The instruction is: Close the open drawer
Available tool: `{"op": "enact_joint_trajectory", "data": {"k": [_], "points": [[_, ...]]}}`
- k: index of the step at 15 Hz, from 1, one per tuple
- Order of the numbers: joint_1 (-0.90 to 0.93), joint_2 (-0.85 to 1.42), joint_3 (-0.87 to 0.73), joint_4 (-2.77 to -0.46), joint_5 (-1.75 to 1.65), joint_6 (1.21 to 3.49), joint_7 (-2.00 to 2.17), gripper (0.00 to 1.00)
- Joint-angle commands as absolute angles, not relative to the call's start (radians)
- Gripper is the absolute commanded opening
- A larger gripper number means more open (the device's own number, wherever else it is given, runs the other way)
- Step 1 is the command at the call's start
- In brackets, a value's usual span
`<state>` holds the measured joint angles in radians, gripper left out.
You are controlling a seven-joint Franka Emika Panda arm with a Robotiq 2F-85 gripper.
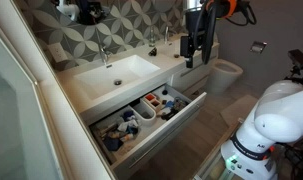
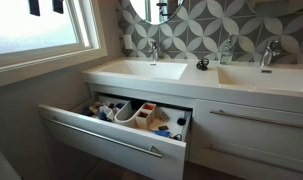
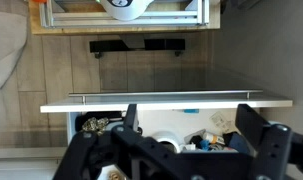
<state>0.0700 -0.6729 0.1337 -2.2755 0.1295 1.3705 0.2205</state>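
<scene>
Daylight is admitted through the window [image 2: 31,25], overexposed to near white in an exterior view, and a pale sheen is laid on the countertop [image 2: 206,78]. The interior of the drawer [image 2: 91,132] is fairly well lit, out from under the countertop. In the wrist view the gripper [image 3: 188,120] is rendered dark and soft, and all frames are coarse.

In the wrist view the end effector [image 3: 189,118], itself being cropped by the bottom edge, is blocking the lower centre of the frame and hiding much of the drawer [image 3: 166,101] interior. In both exterior views the toiletries [image 1: 141,110] [image 2: 131,112] are appearing too small to identify.
</scene>
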Motion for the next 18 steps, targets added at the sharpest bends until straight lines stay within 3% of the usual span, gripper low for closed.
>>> {"op": "enact_joint_trajectory", "data": {"k": [1,7,18], "points": [[0.060,-0.673,0.140,-2.272,0.132,1.368,0.216,1.00],[0.061,-0.668,0.165,-2.293,0.123,1.401,0.234,1.00],[0.114,-0.545,0.278,-2.499,0.152,1.706,0.302,1.00]]}}
